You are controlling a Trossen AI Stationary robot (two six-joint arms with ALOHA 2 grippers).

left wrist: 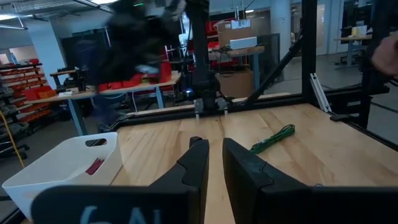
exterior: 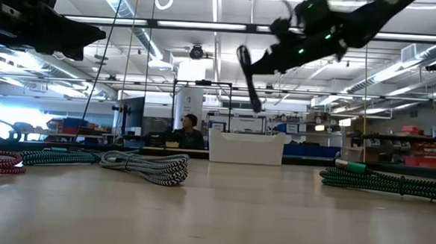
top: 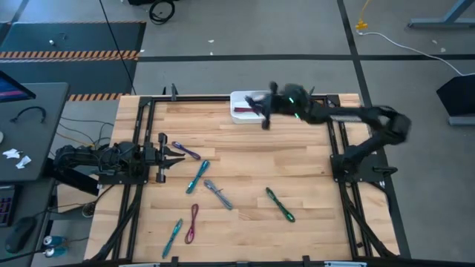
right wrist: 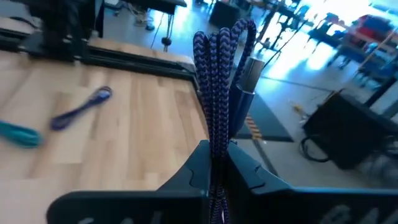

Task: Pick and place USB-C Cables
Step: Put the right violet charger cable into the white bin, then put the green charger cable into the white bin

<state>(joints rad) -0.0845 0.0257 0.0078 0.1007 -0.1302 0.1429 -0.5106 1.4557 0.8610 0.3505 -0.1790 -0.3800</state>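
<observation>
Purple cable (right wrist: 219,87) sat clamped in right gripper (right wrist: 217,163), carried above white bin (top: 243,108). One maroon cable (left wrist: 94,166) already binned. Six cables remained on table (top: 297,156). Left gripper (top: 172,155) parked at table's left edge, slightly parted, empty.

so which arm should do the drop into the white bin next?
Right. The right gripper is shut on a purple cable and hangs above the white bin. The left gripper sits raised at the left edge, holding nothing.
</observation>
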